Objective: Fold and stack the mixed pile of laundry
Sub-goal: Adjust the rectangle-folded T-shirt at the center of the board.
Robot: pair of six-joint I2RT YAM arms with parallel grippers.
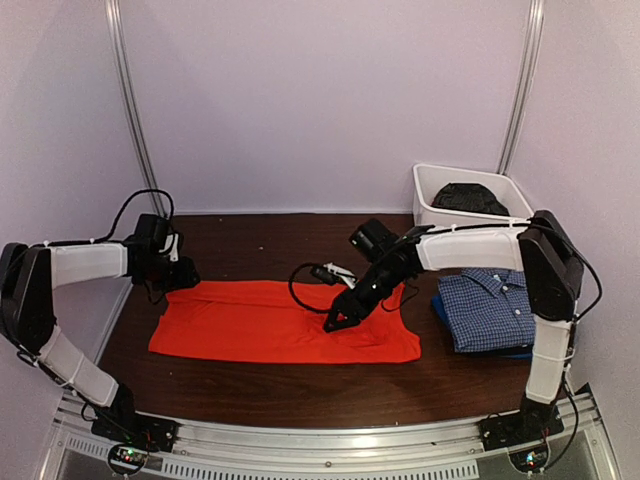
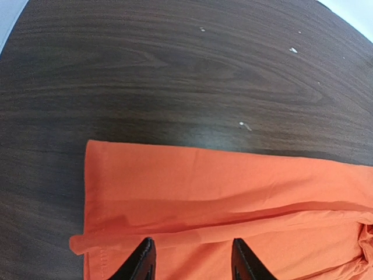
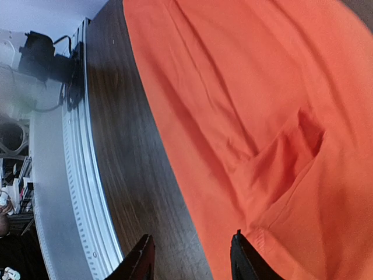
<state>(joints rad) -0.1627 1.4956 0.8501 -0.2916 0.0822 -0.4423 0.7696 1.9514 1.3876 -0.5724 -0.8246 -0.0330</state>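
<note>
— Dark wood-grain worktop (image 1: pixel 262 240) with pale walls behind it, that's what my screens give me. Where shall I start?

— With the pincers.

— I have the left pincer (image 1: pixel 180 276) at the far-left corner of the orange T-shirt (image 1: pixel 250 325). It is released, its jaws standing apart above the cloth. Through its own camera I see a soft ridge of the shirt running across under the jaws, with nothing pinched. The right pincer (image 1: pixel 335 322) is tilted down over the T-shirt's right half and is likewise released, jaws apart. Its tips do not touch the fabric. In my right wrist view the shirt's near edge passes between the jaws.

— And the laundry?

— The T-shirt is spread flat mid-worktop, with a small rumple by the right pincer. To its right, a little apart, the blue-and-white checked shirt (image 1: pixel 490 305) lies folded, collar up, on a blue piece (image 1: pixel 518 351). Farther back from the T-shirt's right end stands the white tub (image 1: pixel 430 208), holding a black piece (image 1: pixel 468 198).
</note>
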